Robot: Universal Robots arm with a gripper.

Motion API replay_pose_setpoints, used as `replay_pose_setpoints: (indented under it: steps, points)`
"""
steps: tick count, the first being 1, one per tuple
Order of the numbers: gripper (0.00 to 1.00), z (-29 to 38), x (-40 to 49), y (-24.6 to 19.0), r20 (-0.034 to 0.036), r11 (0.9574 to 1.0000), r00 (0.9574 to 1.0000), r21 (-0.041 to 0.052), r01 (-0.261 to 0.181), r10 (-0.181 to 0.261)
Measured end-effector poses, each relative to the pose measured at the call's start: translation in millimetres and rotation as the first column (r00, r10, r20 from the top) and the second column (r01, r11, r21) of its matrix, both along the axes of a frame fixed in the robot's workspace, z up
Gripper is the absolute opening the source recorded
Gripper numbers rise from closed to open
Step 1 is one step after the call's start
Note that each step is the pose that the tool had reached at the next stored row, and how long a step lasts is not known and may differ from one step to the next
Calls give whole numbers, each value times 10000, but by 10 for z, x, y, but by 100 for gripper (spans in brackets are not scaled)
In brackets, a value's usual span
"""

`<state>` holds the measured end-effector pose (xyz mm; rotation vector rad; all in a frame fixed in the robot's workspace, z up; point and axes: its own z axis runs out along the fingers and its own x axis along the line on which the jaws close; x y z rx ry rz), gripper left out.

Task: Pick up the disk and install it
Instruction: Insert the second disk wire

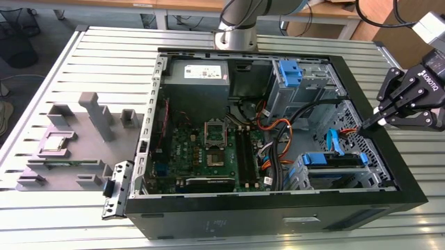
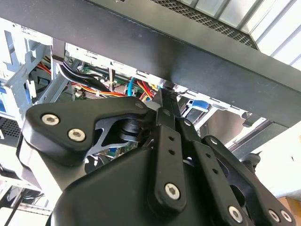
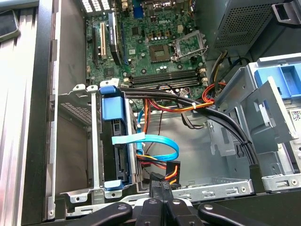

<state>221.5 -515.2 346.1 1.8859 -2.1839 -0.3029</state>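
Presently the gripper (image 1: 366, 123) hangs at the computer case's (image 1: 278, 219) three o'clock wall, fingers clenched on nothing. The disk (image 1: 336, 159) sits seated in its drive cage (image 3: 75, 155), at five o'clock within the case.

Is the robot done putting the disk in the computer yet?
Mostly, it seems. The disk, with its blue frame, already sits in the metal cage inside the computer case; the first wrist view shows it slotted there too. The gripper holds nothing, its fingers pressed together at the case's edge on the exterior view's right, near the cables. I can't tell if the disk is fully plugged in.
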Motion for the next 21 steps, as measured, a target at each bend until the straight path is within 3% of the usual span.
replay_pose_setpoints:
  steps: [3,6,13,21]
  points:
    - [12,0,0,0,0,10000,10000,0,1,-1]
    - [24,0,0,0,0,10000,10000,0,0,0]
    - [24,-20,0,0,0,10000,10000,-12,1,-1]
    - [24,-27,0,0,0,10000,10000,-93,1,-1]
